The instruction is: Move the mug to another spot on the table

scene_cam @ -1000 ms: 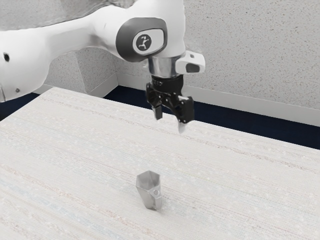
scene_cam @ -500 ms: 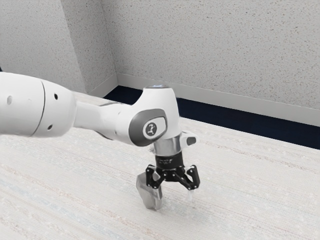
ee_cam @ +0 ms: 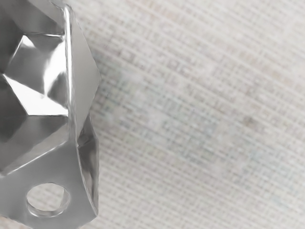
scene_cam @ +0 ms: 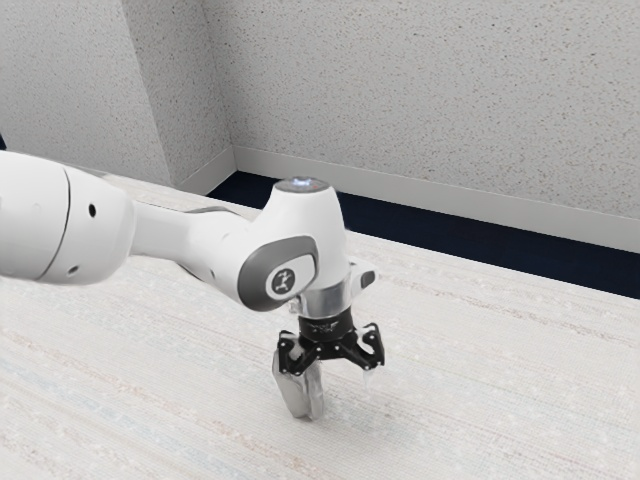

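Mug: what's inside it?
In the wrist view the mug shows bare faceted inner walls, with nothing in the part visible; the rest is cut off. In the exterior view the jaws partly cover its opening.

No word or number can be read; the one sign is a small white emblem, a curved figure without letters, on the dark grey round cap [scene_cam: 284, 280] of the arm [scene_cam: 150, 235] near the wrist; faint pale marks on the black gripper [scene_cam: 330, 369] body are too small to read.
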You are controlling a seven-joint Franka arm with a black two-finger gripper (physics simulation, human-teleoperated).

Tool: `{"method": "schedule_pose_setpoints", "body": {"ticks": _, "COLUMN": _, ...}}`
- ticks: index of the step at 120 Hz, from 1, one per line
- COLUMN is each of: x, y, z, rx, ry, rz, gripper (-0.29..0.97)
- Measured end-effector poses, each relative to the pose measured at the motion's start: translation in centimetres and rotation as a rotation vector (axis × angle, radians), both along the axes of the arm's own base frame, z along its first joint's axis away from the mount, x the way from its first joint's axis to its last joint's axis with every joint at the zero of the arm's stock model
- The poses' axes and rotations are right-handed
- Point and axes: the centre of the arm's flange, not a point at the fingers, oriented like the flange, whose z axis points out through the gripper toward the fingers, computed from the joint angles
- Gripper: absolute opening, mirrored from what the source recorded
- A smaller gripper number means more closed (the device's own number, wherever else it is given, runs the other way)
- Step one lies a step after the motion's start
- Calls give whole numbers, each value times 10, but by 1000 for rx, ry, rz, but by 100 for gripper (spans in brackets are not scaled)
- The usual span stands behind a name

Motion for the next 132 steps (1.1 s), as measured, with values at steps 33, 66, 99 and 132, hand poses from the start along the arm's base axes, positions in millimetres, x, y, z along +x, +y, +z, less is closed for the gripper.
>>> {"method": "schedule_pose_setpoints", "body": {"ticks": 33, "x": 0, "y": 15, "z": -8, "rx": 71, "ry": -17, "rz": 196, "gripper": 68}}
{"method": "schedule_pose_setpoints", "body": {"ticks": 66, "x": 6, "y": 24, "z": -23, "rx": 106, "ry": -18, "rz": 353, "gripper": 68}}
{"method": "schedule_pose_setpoints", "body": {"ticks": 99, "x": 2, "y": 30, "z": -43, "rx": 140, "ry": 1, "rz": 448, "gripper": 68}}
{"method": "schedule_pose_setpoints", "body": {"ticks": 132, "x": -1, "y": 33, "z": -55, "rx": 151, "ry": 2, "rz": 512, "gripper": 66}}
